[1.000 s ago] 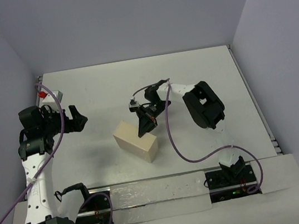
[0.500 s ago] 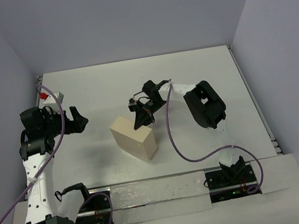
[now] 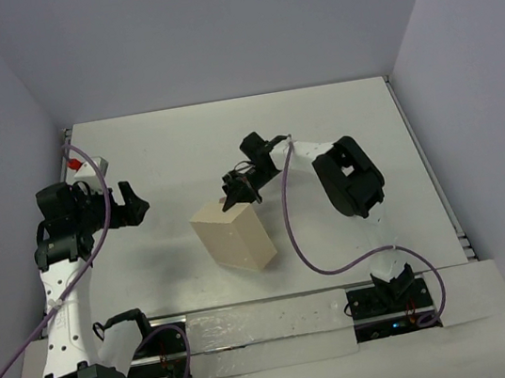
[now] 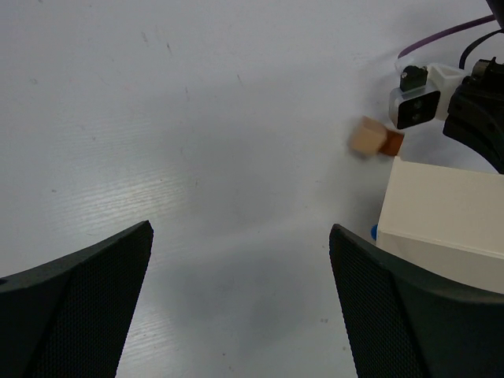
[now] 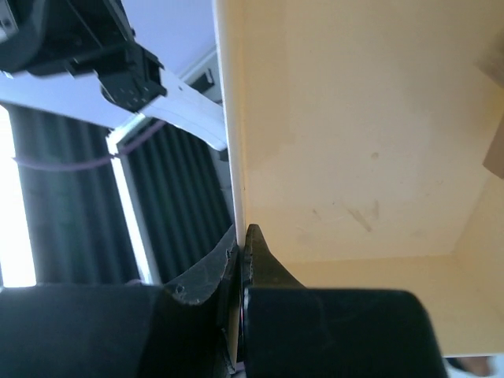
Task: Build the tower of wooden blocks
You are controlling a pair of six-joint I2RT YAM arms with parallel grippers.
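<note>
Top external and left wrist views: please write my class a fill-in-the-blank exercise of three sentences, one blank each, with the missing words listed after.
1. The right gripper is ____ on a wall of the pale wooden box.
2. The left gripper holds nothing; its jaws stand ____.
3. The tan block and the brown block lie outside the box, on the ____.

Missing words: shut; open; table.
</note>
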